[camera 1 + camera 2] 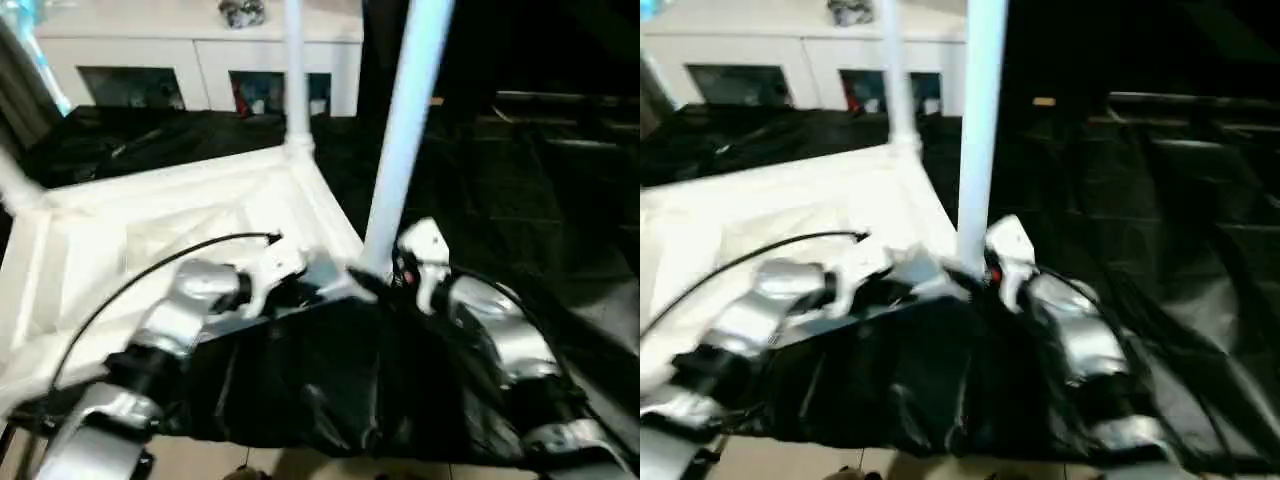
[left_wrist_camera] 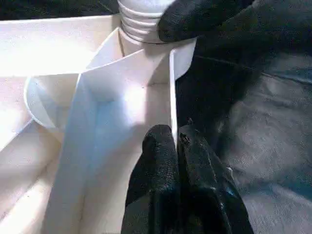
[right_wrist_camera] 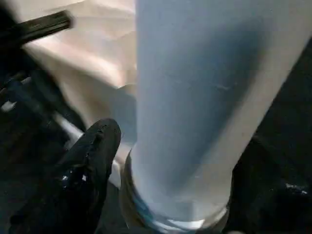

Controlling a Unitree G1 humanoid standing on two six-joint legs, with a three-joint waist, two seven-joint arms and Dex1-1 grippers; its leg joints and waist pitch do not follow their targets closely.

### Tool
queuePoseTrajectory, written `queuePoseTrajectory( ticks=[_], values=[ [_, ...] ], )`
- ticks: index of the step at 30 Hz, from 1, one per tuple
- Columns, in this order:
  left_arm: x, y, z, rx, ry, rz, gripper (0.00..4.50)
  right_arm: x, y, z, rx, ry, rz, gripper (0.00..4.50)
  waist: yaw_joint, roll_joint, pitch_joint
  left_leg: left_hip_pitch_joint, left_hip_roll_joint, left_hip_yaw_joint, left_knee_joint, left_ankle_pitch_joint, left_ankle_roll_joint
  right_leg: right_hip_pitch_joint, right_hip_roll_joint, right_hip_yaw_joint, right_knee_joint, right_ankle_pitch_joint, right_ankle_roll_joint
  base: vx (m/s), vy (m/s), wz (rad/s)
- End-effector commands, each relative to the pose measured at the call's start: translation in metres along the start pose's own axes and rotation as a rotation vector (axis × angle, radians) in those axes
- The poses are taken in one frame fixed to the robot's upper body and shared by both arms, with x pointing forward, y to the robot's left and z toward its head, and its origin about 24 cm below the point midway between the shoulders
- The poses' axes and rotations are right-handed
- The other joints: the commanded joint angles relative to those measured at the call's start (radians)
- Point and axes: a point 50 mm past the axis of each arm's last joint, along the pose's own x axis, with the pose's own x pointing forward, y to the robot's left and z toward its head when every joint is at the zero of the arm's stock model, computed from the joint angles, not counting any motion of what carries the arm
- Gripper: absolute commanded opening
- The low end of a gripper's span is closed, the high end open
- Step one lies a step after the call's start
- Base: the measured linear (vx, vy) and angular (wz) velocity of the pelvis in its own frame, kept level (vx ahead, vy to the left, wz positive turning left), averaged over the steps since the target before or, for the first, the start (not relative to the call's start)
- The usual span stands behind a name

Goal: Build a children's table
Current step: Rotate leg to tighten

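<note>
While leg [image 1: 405, 130] stands socketed, left tool [image 2: 176, 146] pinches rim

Smooth white plastic with a faint sheen on tabletop [image 1: 150, 215] and tubular leg [image 1: 405, 130], ridged threads at leg base. Crinkled glossy black sheeting [image 1: 330, 390] over desk. Brushed silver metal forearms [image 1: 500, 335]. Matt black rubbery fingers [image 2: 161, 165].

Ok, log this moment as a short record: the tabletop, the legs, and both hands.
tabletop: white tabletop, ribbed underside up, on black cloth
near leg: leg upright at the near corner socket, threaded end at the socket mouth
far leg: leg upright in the far corner socket
left hand: left hand shut on a tabletop rib
right hand: right hand at the near leg's base, fingers beside it
</note>
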Motion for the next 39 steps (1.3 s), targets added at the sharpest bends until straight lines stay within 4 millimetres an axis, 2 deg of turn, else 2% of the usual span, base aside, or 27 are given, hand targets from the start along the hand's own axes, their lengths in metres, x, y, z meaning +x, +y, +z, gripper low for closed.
queuePoseTrajectory(
  ticks=[1, 2, 3, 8, 11, 13, 14, 19, 24, 27, 28, 29, 30, 31, 34, 35, 36, 37, 38, 39],
  values=[
    [0.003, -0.001, 0.019, 0.072, -0.072, -0.036, 0.00, 0.007, 0.016, -0.009, 0.020, 0.036, 0.114, 3.56, 0.003, -0.002, -0.068, 0.016, 0.032, -0.001, -0.062, -0.232, 0.062, 0.049, -0.042, 0.037, -0.058, -0.125, -0.257, 0.000, 0.000, 0.00],
    [-0.001, -0.001, 0.017, 0.073, -0.058, -0.051, 0.00, 0.002, 0.017, -0.011, 0.006, 0.058, 0.158, 3.56, 0.006, -0.002, -0.067, 0.016, 0.033, -0.003, -0.063, -0.232, 0.059, 0.051, -0.042, 0.035, -0.057, -0.128, -0.256, 0.000, 0.000, 0.00],
    [-0.004, -0.001, 0.014, 0.076, -0.041, -0.067, 0.00, -0.003, 0.017, -0.013, -0.006, 0.079, 0.206, 3.56, 0.008, -0.003, -0.068, 0.019, 0.033, 0.000, -0.062, -0.239, 0.060, 0.049, -0.042, 0.036, -0.057, -0.129, -0.259, 0.000, 0.000, 0.00],
    [-0.008, 0.000, 0.011, 0.080, -0.022, -0.102, 0.00, -0.010, 0.016, -0.014, -0.015, 0.105, 0.273, 3.56, 0.019, -0.005, -0.063, 0.020, 0.034, 0.002, -0.064, -0.283, 0.049, 0.048, -0.045, 0.038, -0.062, -0.200, -0.249, 0.000, 0.000, 0.00],
    [-0.011, -0.002, 0.009, 0.083, -0.012, -0.145, 0.00, -0.012, 0.016, -0.013, -0.017, 0.133, 0.349, 3.24, 0.021, -0.007, -0.062, 0.020, 0.034, 0.001, -0.065, -0.299, 0.042, 0.048, -0.048, 0.038, -0.066, -0.242, -0.238, 0.000, 0.000, 0.00],
    [-0.012, -0.002, 0.009, 0.085, -0.011, -0.150, 0.00, -0.012, 0.016, -0.012, -0.021, 0.139, 0.362, 3.21, 0.021, -0.007, -0.061, 0.022, 0.035, 0.000, -0.066, -0.305, 0.034, 0.045, -0.048, 0.039, -0.068, -0.268, -0.231, 0.000, 0.000, 0.00],
    [-0.013, -0.001, 0.009, 0.084, -0.009, -0.150, 0.00, -0.012, 0.016, -0.012, -0.018, 0.136, 0.364, 3.00, 0.021, -0.008, -0.061, 0.022, 0.035, 0.000, -0.066, -0.306, 0.033, 0.044, -0.048, 0.039, -0.069, -0.271, -0.231, 0.000, 0.000, 0.00],
    [-0.014, -0.001, 0.009, 0.083, -0.006, -0.156, 0.00, -0.011, 0.017, -0.010, -0.009, 0.123, 0.387, 2.75, 0.021, -0.005, -0.064, 0.020, 0.034, -0.001, -0.065, -0.285, 0.034, 0.047, -0.047, 0.038, -0.064, -0.239, -0.236, 0.000, 0.000, 0.00],
    [-0.015, 0.000, 0.007, 0.067, -0.003, -0.156, 0.00, -0.013, 0.023, -0.012, 0.010, 0.116, 0.420, 2.72, 0.023, -0.005, -0.067, 0.019, 0.034, 0.001, -0.062, -0.252, 0.048, 0.049, -0.045, 0.037, -0.058, -0.173, -0.256, 0.000, 0.000, 0.00],
    [-0.005, 0.007, 0.009, 0.039, 0.002, -0.032, 0.00, -0.008, 0.026, -0.016, 0.057, 0.099, 0.338, 2.72, 0.028, -0.004, -0.065, 0.022, 0.035, 0.002, -0.061, -0.258, 0.048, 0.047, -0.046, 0.038, -0.061, -0.184, -0.254, 0.000, 0.000, 0.00],
    [-0.001, 0.010, 0.010, 0.023, -0.001, 0.016, 0.00, -0.004, 0.026, -0.019, 0.073, 0.104, 0.269, 2.72, 0.025, -0.008, -0.065, 0.021, 0.036, 0.003, -0.062, -0.258, 0.047, 0.048, -0.046, 0.039, -0.061, -0.187, -0.254, 0.000, 0.000, 0.00],
    [0.004, 0.012, 0.013, 0.013, -0.007, 0.050, 0.00, 0.001, 0.025, -0.021, 0.088, 0.106, 0.195, 2.72, 0.026, -0.005, -0.059, 0.024, 0.034, 0.003, -0.066, -0.286, 0.032, 0.041, -0.045, 0.040, -0.067, -0.238, -0.244, 0.000, 0.000, 0.00],
    [0.009, 0.013, 0.015, 0.005, -0.012, 0.084, 0.00, 0.006, 0.024, -0.022, 0.104, 0.106, 0.127, 2.72, 0.026, -0.007, -0.057, 0.031, 0.031, 0.000, -0.068, -0.335, 0.007, 0.038, -0.048, 0.038, -0.076, -0.331, -0.221, 0.000, 0.000, 0.00],
    [0.015, 0.013, 0.018, -0.004, -0.019, 0.112, 0.00, 0.012, 0.023, -0.023, 0.132, 0.096, 0.057, 2.72, 0.023, -0.009, -0.055, 0.030, 0.028, -0.004, -0.070, -0.361, -0.011, 0.039, -0.052, 0.037, -0.082, -0.407, -0.193, -0.051, -0.003, 0.00],
    [0.031, 0.011, 0.026, -0.015, -0.033, 0.159, 0.00, 0.026, 0.021, -0.021, 0.211, 0.064, -0.086, 2.72, 0.010, -0.004, -0.053, 0.033, 0.028, -0.012, -0.073, -0.415, -0.028, 0.033, -0.053, 0.035, -0.094, -0.493, -0.151, 0.000, 0.000, 0.00],
    [0.036, 0.010, 0.028, -0.013, -0.034, 0.168, 0.00, 0.030, 0.021, -0.020, 0.226, 0.057, -0.121, 2.72, 0.010, -0.004, -0.053, 0.033, 0.028, -0.012, -0.073, -0.415, -0.028, 0.033, -0.053, 0.035, -0.094, -0.493, -0.151, 0.000, 0.000, 0.00],
    [0.047, 0.004, 0.034, -0.009, -0.050, 0.167, 0.00, 0.041, 0.021, -0.017, 0.260, 0.048, -0.196, 2.72, 0.000, -0.001, -0.051, 0.035, 0.025, -0.015, -0.073, -0.448, -0.036, 0.028, -0.052, 0.031, -0.103, -0.531, -0.134, 0.000, 0.000, 0.00],
    [0.050, 0.002, 0.035, -0.005, -0.053, 0.165, 0.00, 0.045, 0.022, -0.014, 0.268, 0.033, -0.216, 2.72, -0.005, -0.004, -0.051, 0.034, 0.024, -0.017, -0.073, -0.454, -0.037, 0.028, -0.052, 0.028, -0.105, -0.546, -0.125, 0.000, 0.000, 0.00],
    [0.054, -0.001, 0.037, 0.009, -0.054, 0.152, 0.00, 0.050, 0.024, -0.010, 0.270, 0.012, -0.237, 2.72, -0.007, -0.003, -0.050, 0.034, 0.023, -0.019, -0.074, -0.460, -0.036, 0.028, -0.051, 0.027, -0.109, -0.555, -0.119, 0.000, 0.000, 0.00],
    [0.056, -0.003, 0.037, 0.018, -0.051, 0.142, 0.00, 0.053, 0.025, -0.007, 0.258, 0.000, -0.239, 3.07, -0.009, -0.003, -0.050, 0.033, 0.023, -0.018, -0.074, -0.465, -0.035, 0.027, -0.051, 0.027, -0.111, -0.561, -0.113, 0.000, 0.000, 0.00]
  ],
)
